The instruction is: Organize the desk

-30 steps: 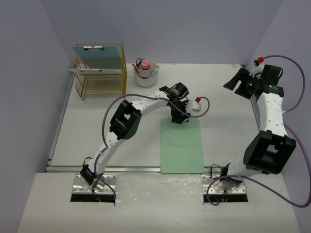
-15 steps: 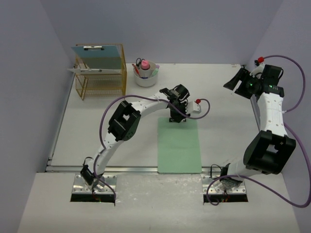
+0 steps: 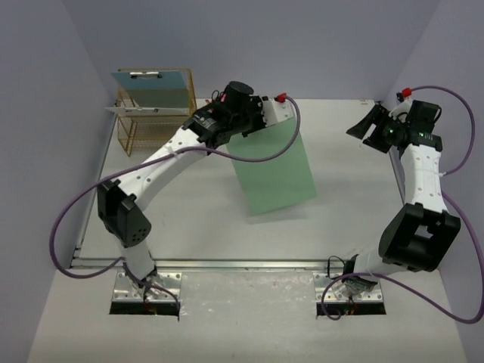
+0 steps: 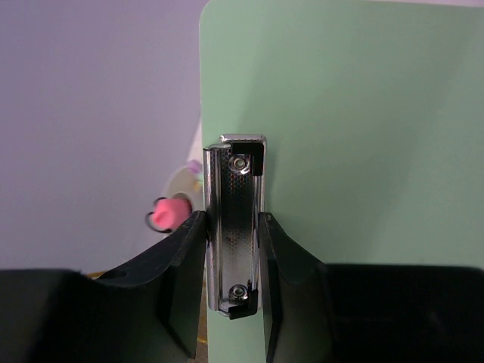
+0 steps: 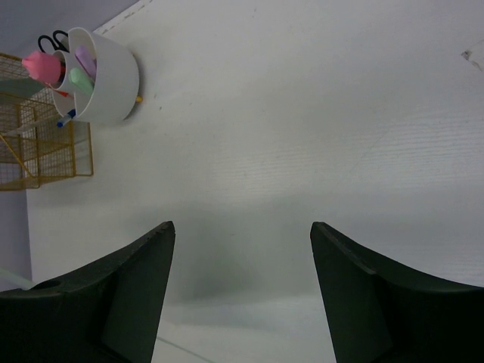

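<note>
The left gripper (image 4: 232, 221) is clamped on the metal clip (image 4: 234, 193) of a pale green clipboard (image 3: 274, 172). One black finger (image 4: 189, 249) presses each long side of the clip. The board hangs tilted from that grip above the back middle of the desk (image 3: 344, 208). Its lower edge seems to be off the white top, with a soft shadow just under it.

Behind the left arm, in the far left corner, stands a gold wire basket (image 3: 157, 125) with a blue clipboard (image 3: 151, 87) upright in it. Just beside the basket, seen from the right wrist, is a white cup (image 5: 110, 79) holding black-handled scissors (image 5: 51, 41), something pink (image 5: 43, 66) and a few markers.

The right gripper (image 5: 242, 227) hovers near the far right wall with its fingers set wide apart and nothing between them, only bare tabletop below. The desk's metal rail (image 3: 227, 264) runs along the near edge, just behind both arm bases.
</note>
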{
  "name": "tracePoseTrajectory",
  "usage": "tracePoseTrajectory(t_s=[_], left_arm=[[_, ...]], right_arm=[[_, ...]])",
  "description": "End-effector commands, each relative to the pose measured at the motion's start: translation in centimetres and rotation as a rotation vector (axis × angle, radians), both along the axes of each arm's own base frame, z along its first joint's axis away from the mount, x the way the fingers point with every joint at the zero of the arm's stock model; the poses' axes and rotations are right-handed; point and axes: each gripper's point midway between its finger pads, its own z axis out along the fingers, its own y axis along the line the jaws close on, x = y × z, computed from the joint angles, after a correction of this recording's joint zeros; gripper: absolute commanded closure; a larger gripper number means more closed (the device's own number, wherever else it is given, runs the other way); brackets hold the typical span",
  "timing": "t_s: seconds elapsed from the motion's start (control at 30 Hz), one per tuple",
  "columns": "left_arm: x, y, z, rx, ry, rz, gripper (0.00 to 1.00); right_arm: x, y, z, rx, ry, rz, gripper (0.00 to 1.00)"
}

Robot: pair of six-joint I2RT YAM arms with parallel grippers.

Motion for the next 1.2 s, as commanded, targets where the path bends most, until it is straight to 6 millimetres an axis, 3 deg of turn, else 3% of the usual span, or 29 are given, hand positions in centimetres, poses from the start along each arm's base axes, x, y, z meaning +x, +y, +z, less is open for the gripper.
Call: tracePoseTrajectory(t_s=[0.0,0.1,0.27,0.5,0.57,0.63,0.83,1.17], left_arm=[[0.6,4.7,7.7,-0.078,-0.195,0.079,1.0],[-1.0,7.7,9.8,-0.066,-0.27,0.075,1.0],[-4.2,10.8,11.4,-0.016,-0.384,0.021,1.0],[-7.9,15.9,11.3,0.155,-0.668,0.017,1.0],[-8.9,17.3,12.1,0.176,-0.739,0.033,1.0],[-9.0,18.7,11.5,0.228,-0.779,0.049,1.0],[-9.8,21.8,13.7,0.311,-0.953,0.085,1.0],[-6.9,26.7,16.3,0.43,-1.088,0.096,1.0]], right_arm=[[0.6,-0.1,2.4,-0.01,-0.088,-0.001,0.27],[0.7,-0.1,2.2,-0.005,-0.084,-0.001,0.27],[0.9,0.0,1.7,0.015,-0.068,-0.007,0.27],[1.0,0.0,1.2,0.031,-0.047,-0.012,0.27],[1.0,0.0,1.2,0.034,-0.046,-0.015,0.27],[1.0,0.0,1.0,0.041,-0.038,-0.016,0.27],[1.2,-0.1,1.1,0.043,-0.034,-0.018,0.27],[1.1,-0.1,1.2,0.033,-0.03,-0.016,0.27]])
